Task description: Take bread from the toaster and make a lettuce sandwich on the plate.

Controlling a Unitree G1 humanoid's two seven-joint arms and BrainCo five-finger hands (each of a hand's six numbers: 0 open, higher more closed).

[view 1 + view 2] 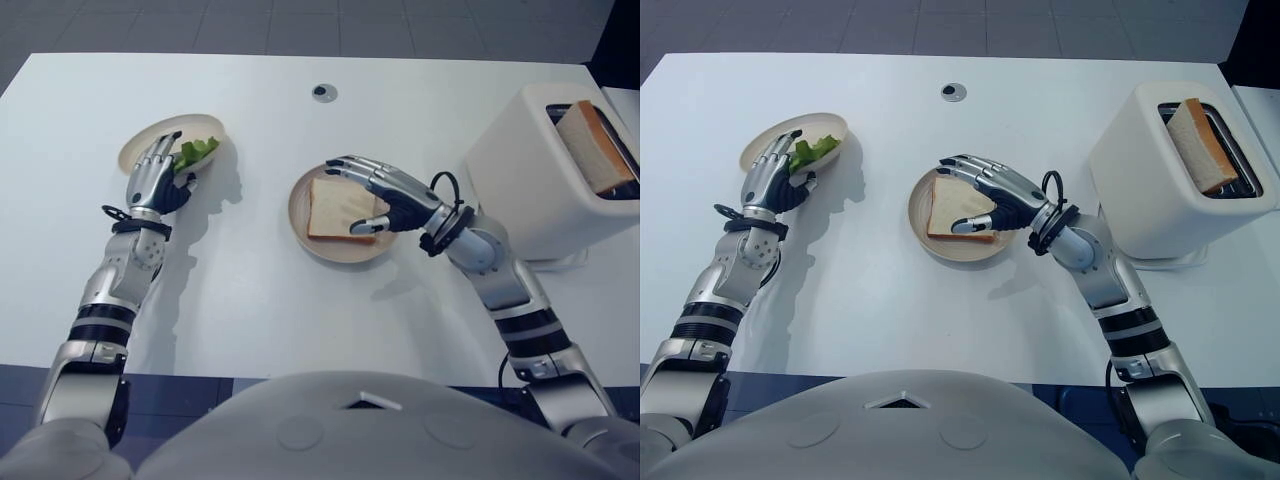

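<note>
**One slice on the plate, another in the toaster**

Left eye view: the right hand point(390, 198) arches over the bread slice point(333, 208), which lies flat on the middle plate point(340, 253). Its fingers are spread wide and its thumb sits by the slice's near right corner, not clamped on it. A second slice point(592, 145) stands in the toaster point(520, 175) at the right of the table point(300, 320).

Right eye view: the left hand point(773, 182) lies over the smaller plate point(827, 122), fingers stretched, holding it tilted by the rim. The lettuce point(812, 151) sits on that plate, just beside them.
</note>
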